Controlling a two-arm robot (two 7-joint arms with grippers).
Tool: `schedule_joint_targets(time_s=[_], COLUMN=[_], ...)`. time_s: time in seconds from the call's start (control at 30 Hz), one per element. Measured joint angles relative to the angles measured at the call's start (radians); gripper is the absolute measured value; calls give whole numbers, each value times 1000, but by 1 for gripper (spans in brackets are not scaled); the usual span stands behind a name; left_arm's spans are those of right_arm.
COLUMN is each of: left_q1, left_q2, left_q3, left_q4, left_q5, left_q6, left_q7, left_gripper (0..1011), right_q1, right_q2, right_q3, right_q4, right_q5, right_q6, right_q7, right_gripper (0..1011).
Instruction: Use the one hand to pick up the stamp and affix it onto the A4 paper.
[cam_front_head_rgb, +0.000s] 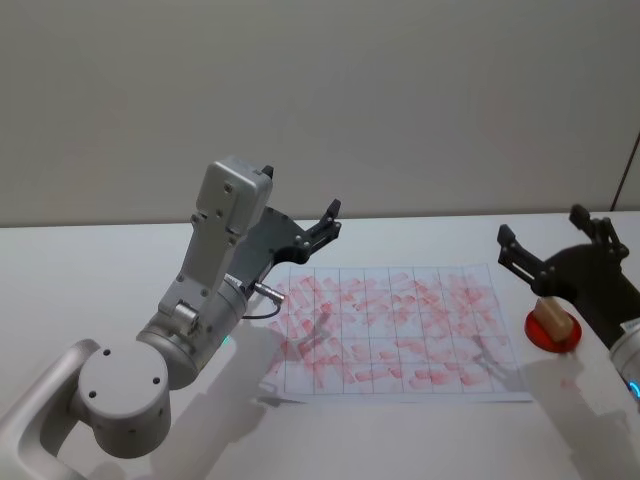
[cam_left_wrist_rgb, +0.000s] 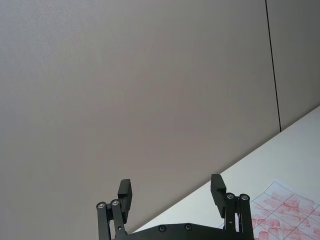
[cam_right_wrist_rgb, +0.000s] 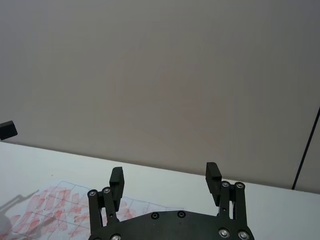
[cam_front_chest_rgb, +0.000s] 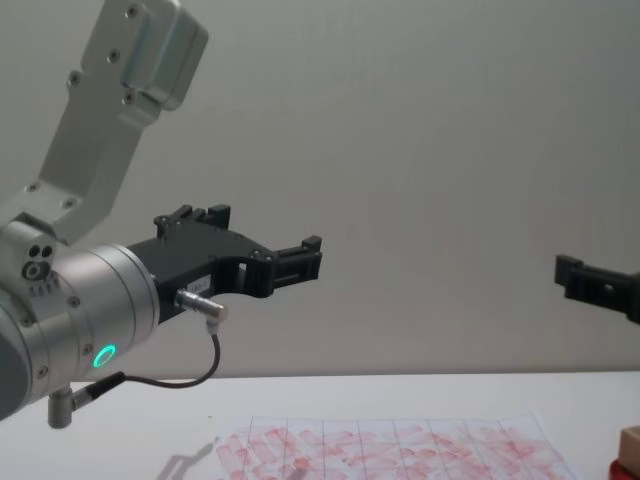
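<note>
Light-brown wood is sitting at your right: the small wooden block stamp (cam_front_head_rgb: 551, 317) is resting on the round red pad (cam_front_head_rgb: 555, 344), just beside the right edge of the white gridded A4 paper (cam_front_head_rgb: 400, 330) lying flat on the white worktop (cam_front_head_rgb: 100, 260). Your black right end effector (cam_front_head_rgb: 543, 228) is hovering in the air near the stamp, fingers spread apart and gripping nothing. Your left end effector (cam_front_head_rgb: 325, 225) is hanging raised by the paper's far left corner, fingers likewise apart.
</note>
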Motion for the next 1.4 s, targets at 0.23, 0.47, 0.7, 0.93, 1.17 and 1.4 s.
schedule_joint_targets(time_s=[0.23,0.47,0.7,0.93,1.17,1.4], left_q1=[0,0,0,0,0,0], left_q2=[0,0,0,0,0,0], left_q3=[0,0,0,0,0,0], left_q4=[0,0,0,0,0,0], left_q5=[0,0,0,0,0,0], left_q6=[0,0,0,0,0,0], left_q7=[0,0,0,0,0,0], left_gripper=[1001,1001,1001,1001,1001,1001], right_q1=[-42,-90,-118,-111,-77,-25], right_q2=[15,31,46,54,54,47], right_q3=[8,21,35,46,50,51], right_q4=[-27,-52,-60,-32,13,77], right_q5=[35,78,108,123,120,101], right_q6=[30,79,142,204,243,281], right_q7=[-37,-93,-136,-135,-101,-44], right_gripper=[1003,1003,1003,1003,1003,1003])
